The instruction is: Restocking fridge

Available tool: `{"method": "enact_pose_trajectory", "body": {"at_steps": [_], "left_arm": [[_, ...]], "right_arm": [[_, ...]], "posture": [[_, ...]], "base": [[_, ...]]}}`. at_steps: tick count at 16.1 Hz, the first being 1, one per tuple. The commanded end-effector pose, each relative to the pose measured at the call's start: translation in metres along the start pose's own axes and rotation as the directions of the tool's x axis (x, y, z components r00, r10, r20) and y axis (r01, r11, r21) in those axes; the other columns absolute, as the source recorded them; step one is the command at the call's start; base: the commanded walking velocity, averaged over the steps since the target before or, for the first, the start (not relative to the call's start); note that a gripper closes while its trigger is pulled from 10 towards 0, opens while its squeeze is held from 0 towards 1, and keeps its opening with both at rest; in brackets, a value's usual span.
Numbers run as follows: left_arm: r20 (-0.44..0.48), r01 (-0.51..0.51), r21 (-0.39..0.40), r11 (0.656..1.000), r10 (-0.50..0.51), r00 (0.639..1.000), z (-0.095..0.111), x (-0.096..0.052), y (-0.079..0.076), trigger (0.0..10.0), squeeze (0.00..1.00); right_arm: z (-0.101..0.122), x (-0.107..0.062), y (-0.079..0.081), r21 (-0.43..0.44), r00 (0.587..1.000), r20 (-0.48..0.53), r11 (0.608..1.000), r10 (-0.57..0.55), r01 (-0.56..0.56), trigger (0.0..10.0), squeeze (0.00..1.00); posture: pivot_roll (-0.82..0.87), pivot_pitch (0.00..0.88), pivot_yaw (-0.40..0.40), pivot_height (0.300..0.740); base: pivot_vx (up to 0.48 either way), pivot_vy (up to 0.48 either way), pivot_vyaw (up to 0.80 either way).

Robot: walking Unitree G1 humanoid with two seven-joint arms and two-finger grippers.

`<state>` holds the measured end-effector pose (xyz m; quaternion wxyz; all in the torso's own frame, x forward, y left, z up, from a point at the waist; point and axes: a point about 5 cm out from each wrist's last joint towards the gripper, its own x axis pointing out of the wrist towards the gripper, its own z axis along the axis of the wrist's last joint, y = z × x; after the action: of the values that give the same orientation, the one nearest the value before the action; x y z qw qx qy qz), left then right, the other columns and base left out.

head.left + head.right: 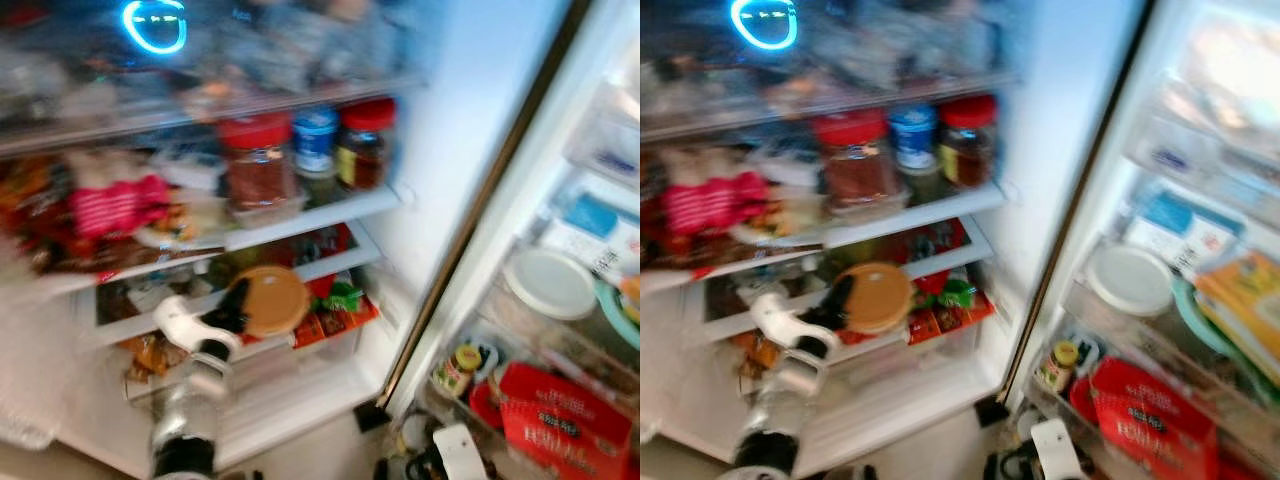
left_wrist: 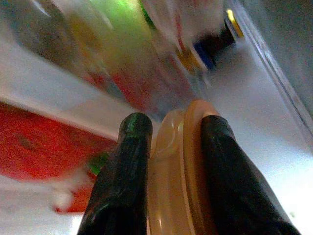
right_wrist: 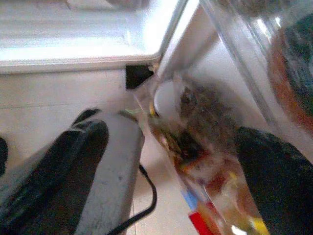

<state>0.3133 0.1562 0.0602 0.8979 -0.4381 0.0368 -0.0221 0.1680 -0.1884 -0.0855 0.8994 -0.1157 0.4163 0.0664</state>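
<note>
A round tan lidded container (image 1: 272, 300) is held on edge in front of the fridge's lower shelf (image 1: 335, 262), beside green and red packets. My left gripper (image 1: 236, 306) is shut on it; in the left wrist view the black fingers (image 2: 124, 166) press both faces of the container (image 2: 178, 161). My right gripper (image 3: 173, 132) hangs low by the fridge's bottom corner, near the floor. The fridge door's clear bottom bin of food (image 3: 195, 137) shows beyond its wide-set fingers. The right wrist (image 1: 455, 452) shows at the bottom of the head view.
Three jars (image 1: 258, 160) with red and blue lids stand on the middle shelf, with pink and red packets (image 1: 115, 205) to their left. The open door on the right holds a white lid (image 1: 548, 283), a red package (image 1: 565, 415) and a small yellow-capped jar (image 1: 455, 370). The views are blurred.
</note>
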Motion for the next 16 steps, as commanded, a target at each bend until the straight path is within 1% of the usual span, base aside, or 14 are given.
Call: {"method": "enact_pose_trajectory", "body": {"at_steps": [1,4,9,11,14,16], "left_arm": [[0.015,0.005,0.015,1.0,-0.005,1.0,0.008,0.001,0.002,10.0,0.0],[0.02,0.017,0.011,1.0,-0.017,1.0,0.011,0.004,-0.001,10.0,0.0],[0.064,0.022,-0.011,1.0,-0.021,0.998,0.023,0.012,-0.003,10.0,0.0],[0.087,-0.008,-0.004,1.0,0.009,0.996,0.028,0.017,0.0,10.0,0.0],[0.168,-0.089,-0.039,0.995,0.094,0.981,0.042,0.021,0.007,10.0,0.0],[0.186,-0.113,-0.066,0.991,0.124,0.975,0.047,0.025,0.01,10.0,0.0]], "right_arm": [[-0.035,-0.01,0.009,-0.023,0.989,-0.143,0.999,0.035,-0.038,10.0,0.0],[-0.035,-0.01,0.009,-0.024,0.989,-0.143,0.999,0.036,-0.04,10.0,0.0],[-0.035,-0.01,0.008,-0.025,0.989,-0.142,0.999,0.037,-0.041,10.0,0.0],[-0.035,-0.01,0.009,-0.026,0.989,-0.142,0.999,0.04,-0.044,10.0,0.0],[-0.035,-0.01,0.008,-0.026,0.989,-0.141,0.999,0.037,-0.041,10.0,0.0],[-0.035,-0.01,0.007,-0.029,0.989,-0.141,0.999,0.036,-0.041,10.0,0.0]], "posture": [[-0.05,0.106,-0.006,0.631],[-0.05,0.106,-0.006,0.631],[-0.06,0.111,-0.011,0.631],[-0.06,0.113,-0.015,0.631],[-0.07,0.116,-0.023,0.631],[-0.09,0.122,-0.037,0.631]], "base": [[0.296,0.0,0.0],[0.296,0.0,0.0],[0.269,0.0,0.0],[0.0,0.0,0.0],[0.0,0.0,0.0],[0.0,0.0,0.0]]}}
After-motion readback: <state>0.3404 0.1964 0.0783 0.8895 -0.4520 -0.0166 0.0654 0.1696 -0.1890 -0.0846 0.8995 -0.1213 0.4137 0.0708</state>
